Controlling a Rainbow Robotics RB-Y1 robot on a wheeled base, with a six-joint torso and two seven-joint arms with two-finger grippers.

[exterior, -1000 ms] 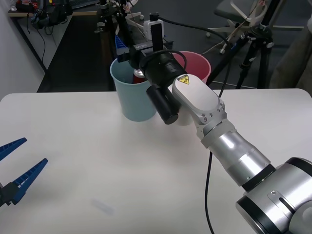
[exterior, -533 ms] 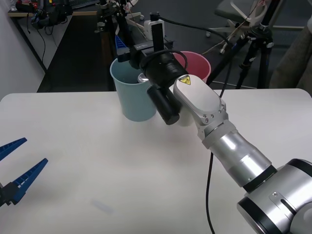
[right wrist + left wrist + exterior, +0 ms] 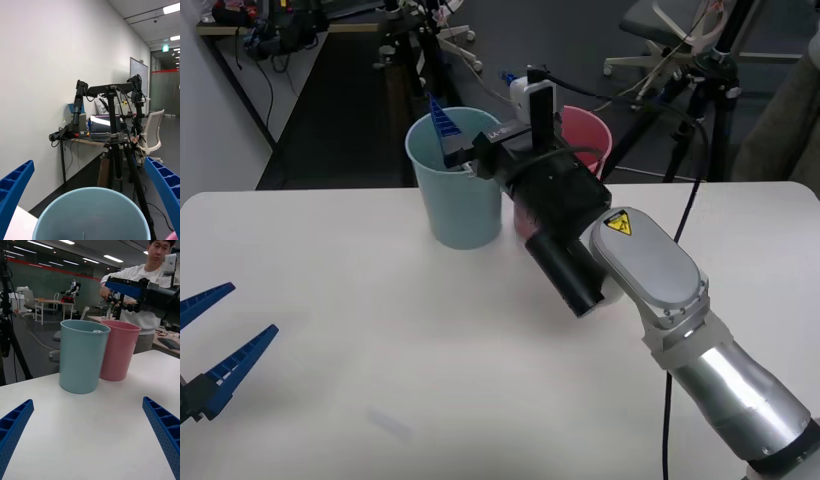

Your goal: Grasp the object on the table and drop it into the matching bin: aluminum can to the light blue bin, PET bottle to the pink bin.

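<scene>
The light blue bin (image 3: 455, 215) (image 3: 82, 356) stands at the table's (image 3: 380, 350) far edge, touching the pink bin (image 3: 588, 130) (image 3: 118, 352) on its right. My right gripper (image 3: 473, 100) (image 3: 90, 180) hovers open just above and behind the light blue bin's rim (image 3: 90, 190), holding nothing. A small silver bit (image 3: 96, 330) shows at that rim; the aluminum can's red body is hidden inside. My left gripper (image 3: 220, 330) (image 3: 90, 442) stays open well above the table's left front, well away from both bins.
The right arm's black wrist and white link (image 3: 640, 260) stretch across the table's right half and hide part of the pink bin. Tripods (image 3: 705, 90) (image 3: 116, 157), cables and an office chair stand on the dark floor behind the table.
The red can, over the light blue bin a second ago, has gone down into it. My right gripper has stayed open and the arm has drawn back to the right. The left arm is unmoved.
</scene>
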